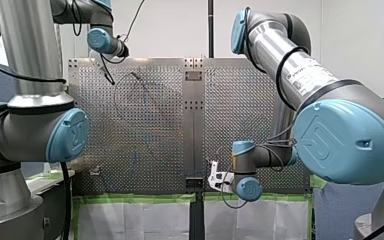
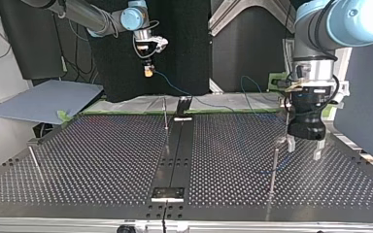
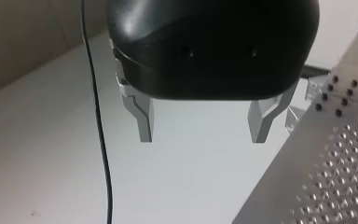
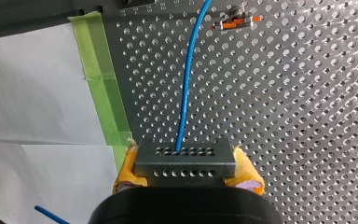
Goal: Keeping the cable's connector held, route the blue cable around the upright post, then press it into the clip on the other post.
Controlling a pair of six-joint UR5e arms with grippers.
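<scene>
One arm holds: at the top view's upper left, my right gripper [image 2: 148, 70] hangs beyond the table's [image 2: 102, 160] far edge, yellow pads [image 4: 247, 170] clamped on the grey connector [image 4: 185, 163]. From it the blue cable [image 2: 175, 90] slants down and rightward, beyond the thin centre post [image 2: 165, 114]. Blue shows again by the post at lower right [image 2: 274, 165]. Just beside that post hovers my left gripper [image 2: 303, 148], metal fingers [image 3: 142, 121] spread wide and empty. I judge it the nearer arm to guide the cable.

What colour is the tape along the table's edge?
Green. The tape shows best in the right wrist view.
</scene>
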